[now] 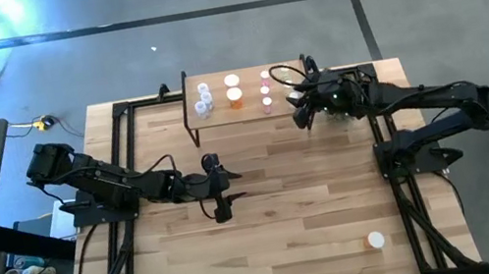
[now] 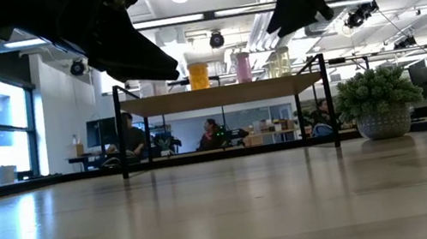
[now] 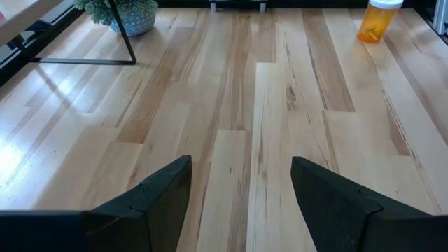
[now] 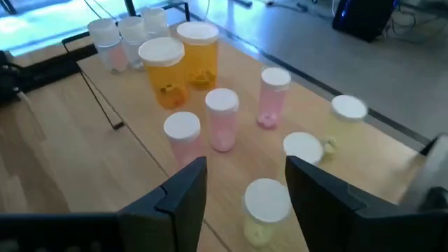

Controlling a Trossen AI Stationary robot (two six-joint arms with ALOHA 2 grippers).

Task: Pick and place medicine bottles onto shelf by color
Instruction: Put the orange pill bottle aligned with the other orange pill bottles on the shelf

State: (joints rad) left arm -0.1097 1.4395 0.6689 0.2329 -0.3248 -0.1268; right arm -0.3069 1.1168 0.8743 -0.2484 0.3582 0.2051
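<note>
The shelf [image 1: 220, 109] is a small light-wood board on black legs at the table's far middle. On it stand clear bottles [image 4: 119, 38], two orange bottles [image 4: 164, 73], three pink bottles [image 4: 222, 119] and three yellow-green bottles [image 4: 348, 115], all with white caps. My right gripper [image 4: 245, 182] is open above the shelf's right end [image 1: 300, 113], its fingers on either side of a yellow-green bottle [image 4: 266, 206] below it, not touching. One orange bottle [image 3: 378, 21] stands on the table at the near right [image 1: 375, 240]. My left gripper [image 1: 233, 187] is open and empty over the table's middle.
A green plant in a pot [image 2: 381, 104] stands on the table beside the shelf's right end, under my right arm. Black frame rails [image 1: 122, 177] run along the table's left and right sides. People sit in the room beyond the table [image 2: 211, 133].
</note>
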